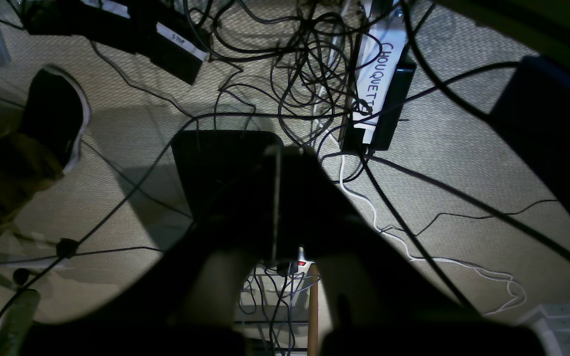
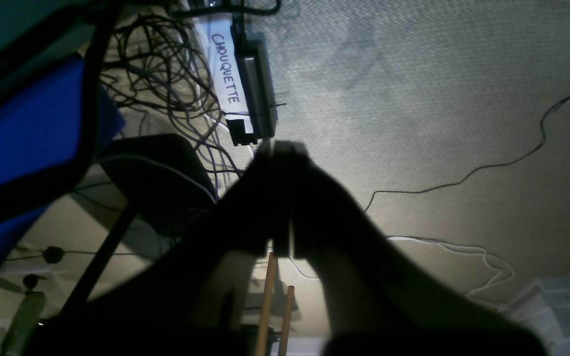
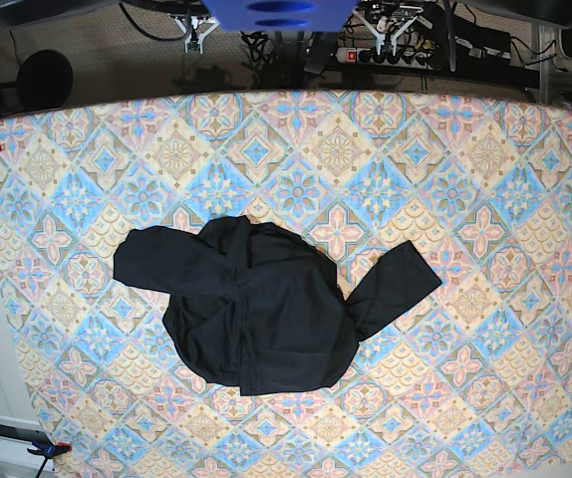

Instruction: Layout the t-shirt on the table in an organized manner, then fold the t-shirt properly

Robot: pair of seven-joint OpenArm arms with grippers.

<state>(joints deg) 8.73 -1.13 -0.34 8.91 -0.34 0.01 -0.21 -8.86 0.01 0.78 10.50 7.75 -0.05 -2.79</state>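
The black t-shirt (image 3: pixel 256 319) lies rumpled a little left of the middle of the patterned table (image 3: pixel 485 179), with one sleeve sticking out to the right (image 3: pixel 396 284) and another to the left (image 3: pixel 151 269). Neither gripper is near it. Both hang beyond the table's far edge, facing the carpeted floor. In the left wrist view my left gripper (image 1: pixel 277 148) is a dark silhouette, fingers pressed together with nothing between them. My right gripper (image 2: pixel 279 146) looks the same in the right wrist view, shut and empty.
Under the grippers the floor holds a tangle of cables (image 1: pixel 305 64), a labelled power strip (image 1: pixel 381 84) and a dark box (image 1: pixel 215 168). A person's shoe (image 1: pixel 55 113) stands at the left. The blue robot base (image 3: pixel 281 12) sits behind the table's far edge.
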